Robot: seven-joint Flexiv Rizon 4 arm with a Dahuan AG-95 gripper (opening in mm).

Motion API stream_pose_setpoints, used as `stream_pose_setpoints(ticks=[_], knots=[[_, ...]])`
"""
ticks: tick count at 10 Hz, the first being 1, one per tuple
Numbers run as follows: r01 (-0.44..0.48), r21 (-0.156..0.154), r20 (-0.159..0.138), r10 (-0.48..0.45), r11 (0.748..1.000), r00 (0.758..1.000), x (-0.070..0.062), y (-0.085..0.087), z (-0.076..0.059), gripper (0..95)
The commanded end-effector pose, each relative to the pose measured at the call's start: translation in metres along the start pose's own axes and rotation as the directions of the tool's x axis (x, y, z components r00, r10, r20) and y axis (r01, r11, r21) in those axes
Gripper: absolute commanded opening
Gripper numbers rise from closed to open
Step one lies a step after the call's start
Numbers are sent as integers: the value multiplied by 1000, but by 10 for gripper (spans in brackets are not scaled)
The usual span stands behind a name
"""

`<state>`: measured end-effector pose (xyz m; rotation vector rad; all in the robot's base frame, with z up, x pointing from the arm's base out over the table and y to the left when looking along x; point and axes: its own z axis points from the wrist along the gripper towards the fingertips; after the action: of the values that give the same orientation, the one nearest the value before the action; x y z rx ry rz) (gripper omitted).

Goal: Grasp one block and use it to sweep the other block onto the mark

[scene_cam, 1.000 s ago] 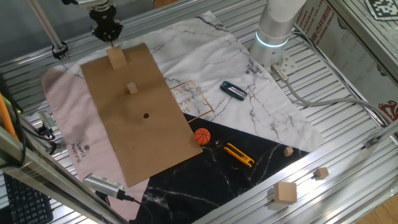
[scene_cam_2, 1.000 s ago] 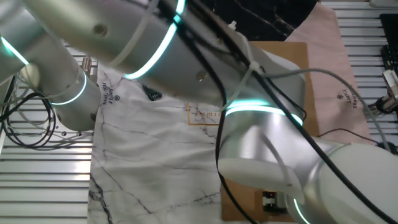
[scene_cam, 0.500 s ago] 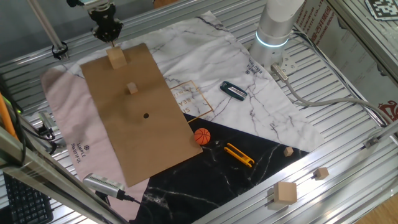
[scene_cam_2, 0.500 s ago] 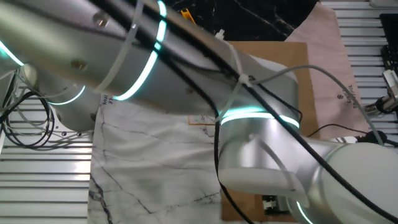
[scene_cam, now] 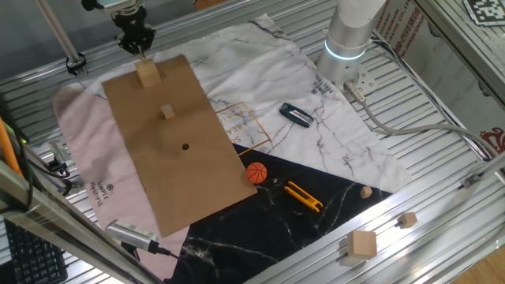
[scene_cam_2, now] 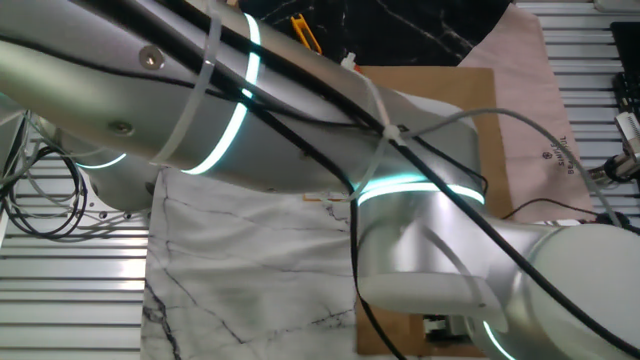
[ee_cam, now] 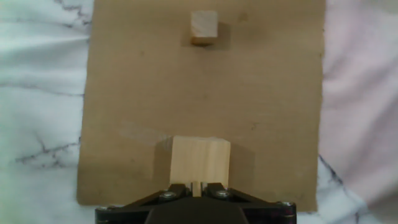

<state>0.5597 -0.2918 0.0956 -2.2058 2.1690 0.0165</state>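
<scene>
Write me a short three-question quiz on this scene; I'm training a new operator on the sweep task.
1. True or false: the gripper is right at the larger block.
2. Going from the larger block toward the black dot, what lies between them?
A. the orange ball
B. the small cube
C. the yellow tool
3. What do both blocks rest on?

Key: 1 true. 2 B. 3 the brown board.

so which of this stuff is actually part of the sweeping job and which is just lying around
Part of the job:
larger block
small cube
black dot
gripper, above the larger block
brown board they sit on

Just lying about:
orange ball
yellow tool
black clip
spare wooden blocks on the table edge
</scene>
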Motion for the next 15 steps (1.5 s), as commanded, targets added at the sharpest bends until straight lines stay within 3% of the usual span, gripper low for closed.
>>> stream_pose_setpoints(ticks=[1, 2, 4, 7, 15], knots=[[-24, -12, 21, 25, 1000, 999, 1, -1, 3, 760], [-14, -15, 32, 14, 1000, 999, 1, -2, 5, 950], [-9, -11, 33, 9, 1000, 999, -2, -3, 7, 950], [-16, -12, 6, 16, 1000, 1000, -9, -6, 4, 950], [-46, -7, 4, 46, 999, 999, -12, -8, 19, 950]])
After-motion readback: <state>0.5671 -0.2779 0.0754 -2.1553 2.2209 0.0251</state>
